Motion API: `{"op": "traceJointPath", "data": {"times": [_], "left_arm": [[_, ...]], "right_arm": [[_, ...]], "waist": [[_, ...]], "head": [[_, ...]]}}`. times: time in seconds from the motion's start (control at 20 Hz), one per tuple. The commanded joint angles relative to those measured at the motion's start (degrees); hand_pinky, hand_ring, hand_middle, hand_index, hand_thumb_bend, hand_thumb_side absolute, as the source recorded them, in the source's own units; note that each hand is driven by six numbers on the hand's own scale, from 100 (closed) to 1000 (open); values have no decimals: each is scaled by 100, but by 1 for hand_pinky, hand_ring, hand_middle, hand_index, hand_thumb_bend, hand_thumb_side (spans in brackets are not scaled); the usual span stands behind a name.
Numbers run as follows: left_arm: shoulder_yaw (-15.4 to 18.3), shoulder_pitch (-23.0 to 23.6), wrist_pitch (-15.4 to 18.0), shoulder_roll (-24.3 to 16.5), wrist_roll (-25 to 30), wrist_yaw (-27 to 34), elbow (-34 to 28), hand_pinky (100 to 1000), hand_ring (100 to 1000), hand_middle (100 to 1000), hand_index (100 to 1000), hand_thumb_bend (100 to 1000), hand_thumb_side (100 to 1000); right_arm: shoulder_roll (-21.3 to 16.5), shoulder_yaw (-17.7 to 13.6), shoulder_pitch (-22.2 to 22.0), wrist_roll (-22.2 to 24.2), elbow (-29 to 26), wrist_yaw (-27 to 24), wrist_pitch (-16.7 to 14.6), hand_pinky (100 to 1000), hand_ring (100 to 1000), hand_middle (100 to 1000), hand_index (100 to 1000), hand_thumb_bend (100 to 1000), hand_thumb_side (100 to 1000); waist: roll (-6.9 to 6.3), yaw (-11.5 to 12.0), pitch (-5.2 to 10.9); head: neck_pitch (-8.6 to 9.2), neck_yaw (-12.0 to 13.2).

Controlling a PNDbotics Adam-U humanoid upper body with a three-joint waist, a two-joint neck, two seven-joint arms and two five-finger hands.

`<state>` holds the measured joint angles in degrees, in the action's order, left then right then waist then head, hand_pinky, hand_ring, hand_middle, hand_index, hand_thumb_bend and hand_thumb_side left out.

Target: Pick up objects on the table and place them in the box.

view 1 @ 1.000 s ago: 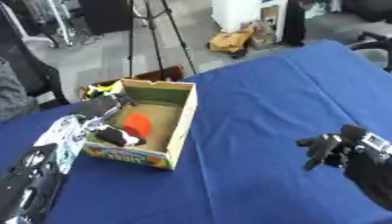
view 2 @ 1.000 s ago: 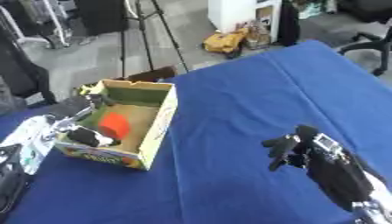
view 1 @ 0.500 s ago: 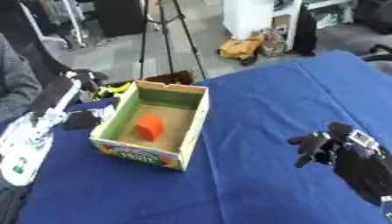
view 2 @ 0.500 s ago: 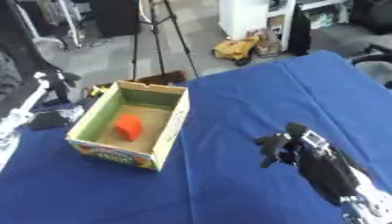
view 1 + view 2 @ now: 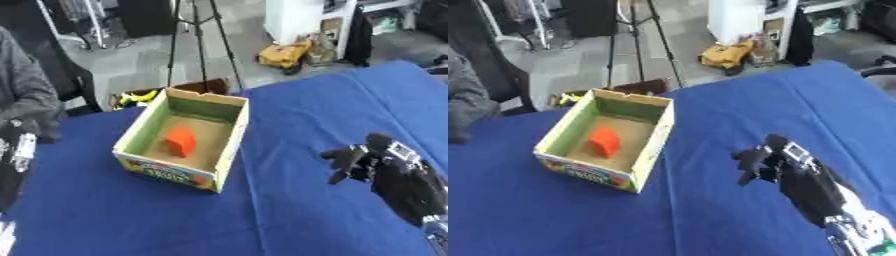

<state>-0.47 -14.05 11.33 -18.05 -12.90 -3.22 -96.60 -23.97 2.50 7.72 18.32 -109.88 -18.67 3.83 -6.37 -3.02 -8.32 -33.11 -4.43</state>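
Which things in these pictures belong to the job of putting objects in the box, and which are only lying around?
Belong to the job:
- box, open on the blue table
- orange block lying inside it
- right robot hand, holding nothing

Only lying around:
- tripod on the floor
- yellow toy vehicle on the floor

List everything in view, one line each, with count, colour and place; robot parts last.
box: one, cardboard with green inner walls, on the table left of centre.
orange block: one, orange, inside the box.
table: one, blue cover, fills the lower view.
tripod: one, black, on the floor behind the box.
yellow thing: one, on the floor beyond the table.
left arm: one, at the left edge; hand partly visible.
right hand: one, black, lower right above the table, fingers open, holding nothing.
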Motion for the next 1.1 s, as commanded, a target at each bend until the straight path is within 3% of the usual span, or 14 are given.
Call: {"op": "traceJointPath", "data": {"times": [0.05,0.7,1.1], "left_arm": [[132,139,122,96,-137,337,-191,630,587,605,787,172,987],[67,714,360,526,-16,807,-59,623,575,592,784,203,1000],[49,746,399,589,94,848,-19,623,574,592,784,204,1000]], "right_arm": [[-53,-60,47,-36,-112,-57,-13,596,852,552,540,100,969],[-39,-102,25,-87,-155,-85,-45,596,852,552,540,100,966],[-29,-115,17,-112,-159,-76,-52,595,852,552,539,100,966]], "waist": [[43,26,52],[93,105,16],[115,125,21]], "head": [[-27,10],[-131,37],[-137,11]]}}
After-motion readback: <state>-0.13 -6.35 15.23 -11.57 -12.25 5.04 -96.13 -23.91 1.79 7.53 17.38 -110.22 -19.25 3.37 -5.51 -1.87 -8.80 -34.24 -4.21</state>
